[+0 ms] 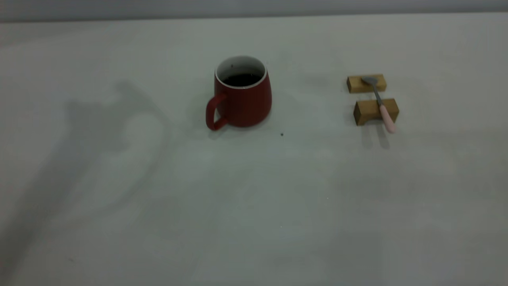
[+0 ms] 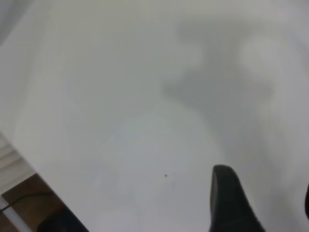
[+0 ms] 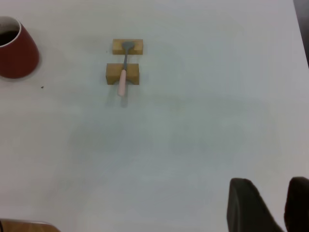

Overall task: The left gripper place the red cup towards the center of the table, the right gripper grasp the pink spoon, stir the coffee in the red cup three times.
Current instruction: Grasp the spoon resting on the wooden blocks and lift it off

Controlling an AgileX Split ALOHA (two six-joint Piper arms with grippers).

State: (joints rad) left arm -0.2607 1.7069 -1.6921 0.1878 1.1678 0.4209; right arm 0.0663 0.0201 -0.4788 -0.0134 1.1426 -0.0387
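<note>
bare table (image 1: 254, 222) in front; red cup (image 1: 242, 93) of coffee (image 1: 242, 80) is seen centred.
pink spoon (image 1: 380, 102), light and slippery, is bridged across two wooden blocks (image 1: 371, 97); its handle should be pinched. right gripper (image 3: 285, 205) is parted and empty; left gripper (image 2: 263, 200) likewise.

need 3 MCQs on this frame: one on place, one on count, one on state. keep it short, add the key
1. Where does the pink spoon lie?
A. inside the red cup
B. across the two wooden blocks
C. flat on the table

2. How many wooden blocks are there?
A. one
B. two
C. three

3. What state is the red cup in?
A. upright with dark coffee inside
B. tipped on its side
C. upright and empty

Key: 1 B, its bowl rests on the far block and its stem crosses the near one. 2 B, the exterior view shows two. 3 A, the coffee shows below the white rim.
</note>
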